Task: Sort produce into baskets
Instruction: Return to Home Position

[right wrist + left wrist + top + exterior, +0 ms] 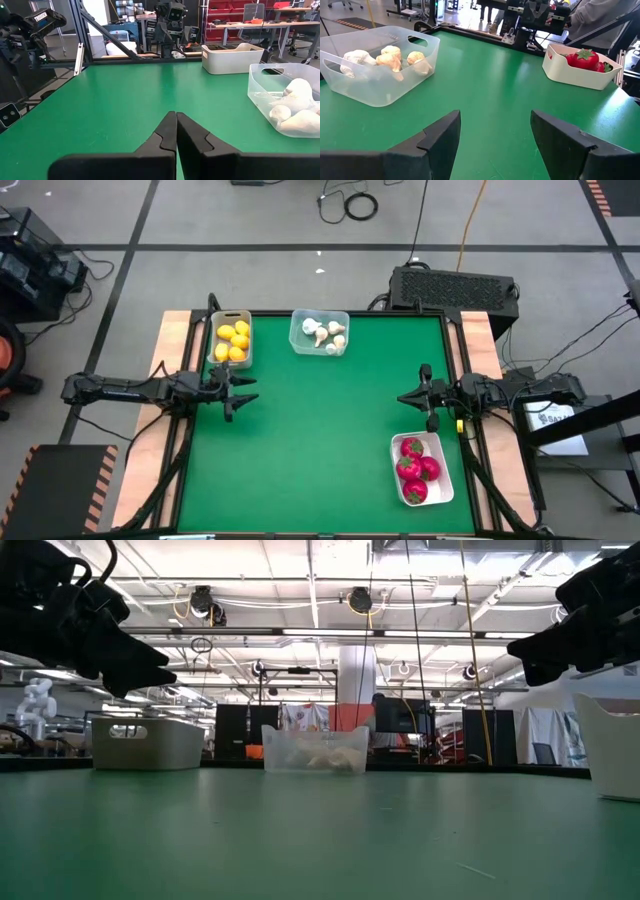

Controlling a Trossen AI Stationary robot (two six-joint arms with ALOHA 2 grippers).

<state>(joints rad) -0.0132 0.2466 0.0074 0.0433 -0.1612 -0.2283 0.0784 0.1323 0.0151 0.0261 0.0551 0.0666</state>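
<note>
Several yellow lemons (232,340) lie in the narrow grey-white bin (247,323) at the table's far left. White garlic bulbs (325,333) lie in the clear tub (298,321) at the far middle; they also show in the left wrist view (385,57). Red fruits with green tops (417,468) lie in the white tray (438,493) at the near right. My left gripper (247,389) is open and empty above the table's left side. My right gripper (404,399) is shut and empty above the right side.
The green tabletop (320,440) lies bare between the two grippers. A black box (452,288) stands beyond the far right edge. A person (600,17) stands past the table's right side in the left wrist view.
</note>
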